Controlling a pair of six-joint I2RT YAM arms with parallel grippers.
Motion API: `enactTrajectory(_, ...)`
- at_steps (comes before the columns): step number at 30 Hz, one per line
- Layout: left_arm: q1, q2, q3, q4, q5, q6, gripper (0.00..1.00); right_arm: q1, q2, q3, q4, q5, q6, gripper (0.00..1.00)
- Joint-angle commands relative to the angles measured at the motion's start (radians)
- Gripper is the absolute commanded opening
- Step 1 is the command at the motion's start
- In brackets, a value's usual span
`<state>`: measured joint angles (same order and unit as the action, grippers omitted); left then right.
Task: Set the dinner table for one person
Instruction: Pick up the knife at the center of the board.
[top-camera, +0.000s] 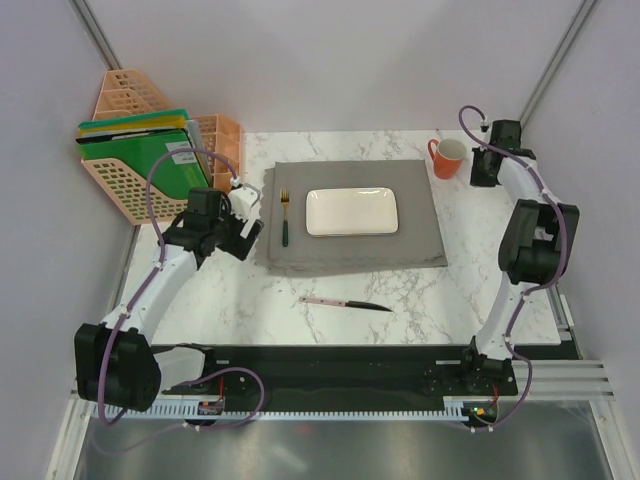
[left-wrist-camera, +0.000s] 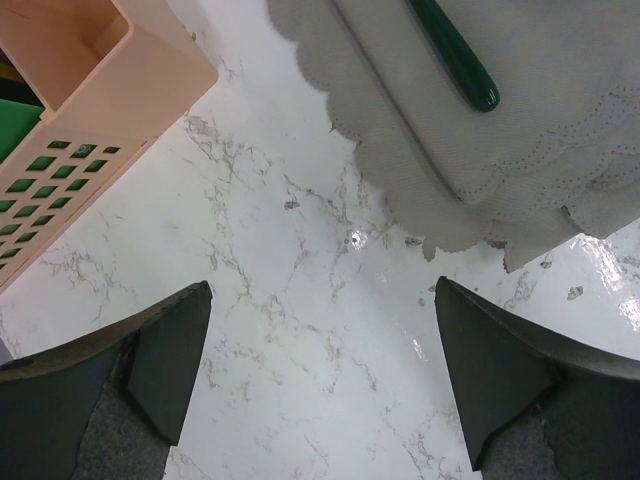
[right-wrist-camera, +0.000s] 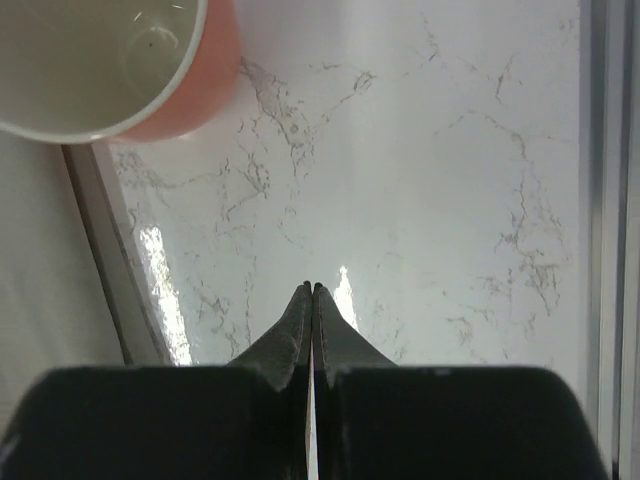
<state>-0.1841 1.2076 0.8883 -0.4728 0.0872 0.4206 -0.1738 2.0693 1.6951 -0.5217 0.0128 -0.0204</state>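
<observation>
You are working over the large white marble-pattern dinner table (top-camera: 440, 300), which is lying under everything from the arm bases to the far wall. The relation to be watching, in my judgement, is the knife with the pale pink handle and dark blade (top-camera: 345, 303). It is lying on bare marble just near of the grey scallop-edged placemat (top-camera: 420, 200), between the 2 arms and a little left of centre. Its long axis is running left to right, almost parallel with the placemat's near edge, with the handle pointing left and the blade pointing right. Your left gripper (top-camera: 243, 212) is hovering above the marble at the placemat's left edge, fingers spread wide and holding nothing, just left of the green-handled fork (top-camera: 285, 215). From there the knife is sitting nearer and to the right, handle end first. Your right gripper (top-camera: 485, 160) is moving, closed and empty, at the far right corner, just beside the orange mug (top-camera: 447, 157) and well apart from the knife. So the left arm is looking like the nearer one. The free spot for 1 setting is lying right of the white rectangular plate (top-camera: 352, 212), so you are likely facing a turn of the knife to point it far.
</observation>
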Motion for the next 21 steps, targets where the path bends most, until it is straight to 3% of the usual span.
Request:
enactTrajectory(1,0.011,-0.033,0.000,0.033,0.003,0.021,1.00,-0.004,-0.213,-0.041,0.068,-0.010,-0.006,0.00)
enactTrajectory(9,0.017,-0.051,0.004,0.036,-0.006,0.030,1.00,-0.006,-0.614,-0.294,0.084,-0.135,-0.038,0.00)
enactTrajectory(14,0.017,-0.071,0.020,0.026,0.003,0.030,1.00,0.003,-0.716,-0.367,-0.009,-0.341,-0.099,0.00)
enactTrajectory(17,0.017,-0.068,0.015,0.025,0.019,0.029,1.00,0.003,-0.744,-0.391,-0.127,-0.321,-0.170,0.00)
enactTrajectory(21,0.017,-0.062,0.003,0.025,0.029,0.029,1.00,0.003,-0.883,-0.515,-0.103,-0.243,-0.260,0.04)
